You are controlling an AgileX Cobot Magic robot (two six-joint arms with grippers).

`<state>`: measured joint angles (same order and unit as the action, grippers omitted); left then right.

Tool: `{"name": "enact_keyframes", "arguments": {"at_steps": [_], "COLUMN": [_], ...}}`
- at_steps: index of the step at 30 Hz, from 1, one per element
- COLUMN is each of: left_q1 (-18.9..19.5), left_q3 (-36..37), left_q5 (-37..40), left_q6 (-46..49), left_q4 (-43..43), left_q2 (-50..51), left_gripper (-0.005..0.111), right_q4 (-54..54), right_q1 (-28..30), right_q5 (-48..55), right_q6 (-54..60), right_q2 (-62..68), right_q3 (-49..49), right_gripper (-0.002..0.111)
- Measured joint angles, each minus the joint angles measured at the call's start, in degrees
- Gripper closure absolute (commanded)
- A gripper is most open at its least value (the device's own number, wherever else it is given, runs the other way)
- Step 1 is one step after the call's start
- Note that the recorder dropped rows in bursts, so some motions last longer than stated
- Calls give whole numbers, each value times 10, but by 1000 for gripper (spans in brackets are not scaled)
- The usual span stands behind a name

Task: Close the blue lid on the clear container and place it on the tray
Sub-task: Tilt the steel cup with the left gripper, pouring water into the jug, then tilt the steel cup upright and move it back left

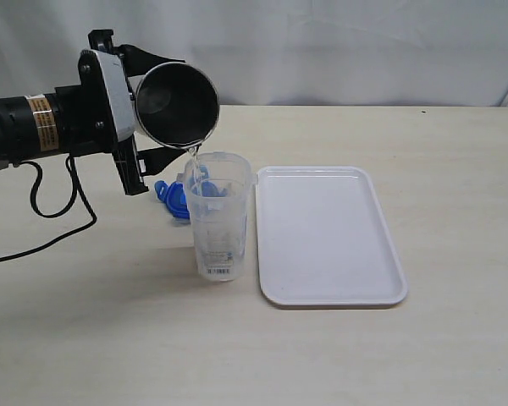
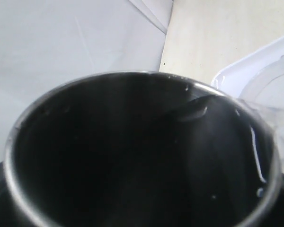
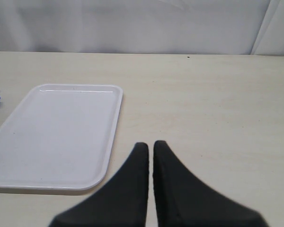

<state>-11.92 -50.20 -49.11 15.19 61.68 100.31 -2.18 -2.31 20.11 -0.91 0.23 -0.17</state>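
**Left gripper tipping steel cup over the open container; lid not yet fitted**

1. Left gripper (image 1: 144, 108): far left, jaws clamped on a steel cup (image 1: 182, 101). The cup is tilted almost on its side with its mouth toward the camera. A thin stream of water (image 1: 195, 156) falls from its lip. A black cable (image 1: 51, 211) trails from the arm across the table (image 1: 457, 169).
2. Blue lid (image 1: 171, 200): flat on the table, just behind the container on its left side and partly hidden by it. It lies below the gripper's lower finger.
3. Clear container (image 1: 218, 220): upright, uncovered, directly under the cup's lip and receiving the stream. It stands on the table just beside the tray's left edge, not on it. The fill level cannot be told.
4. Tray (image 1: 330, 237): white, rectangular, nothing on it.
5. Right gripper (image 3: 150, 156): outside the exterior view. Its wrist camera shows the fingers pressed together, holding nothing, above bare table beyond the tray.

Judged stage: early; capping and placement both remain.

Hazards:
- The stream is narrow and the container mouth small, so a slight drift of the cup would wet the table or the lid.
- The container is tall and narrow. An off-centre press on the lid, or a nudge from the cup, could topple it and spill the contents.
- Flaps left unlatched would let the lid lift or leak during the move to the tray.
- The lid sits close behind the container, so a careless reach could knock both.
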Motion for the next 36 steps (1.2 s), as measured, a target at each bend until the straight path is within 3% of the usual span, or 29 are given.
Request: {"name": "enact_keyframes", "arguments": {"at_steps": [36], "left_q1": [0], "left_q3": [0], "left_q5": [0], "left_q6": [-15], "left_q4": [-1], "left_q2": [0], "left_gripper": [107], "right_q4": [0], "right_q1": [0], "right_q5": [0], "right_q6": [0], "right_q2": [0], "right_q3": [0], "right_gripper": [104]}}
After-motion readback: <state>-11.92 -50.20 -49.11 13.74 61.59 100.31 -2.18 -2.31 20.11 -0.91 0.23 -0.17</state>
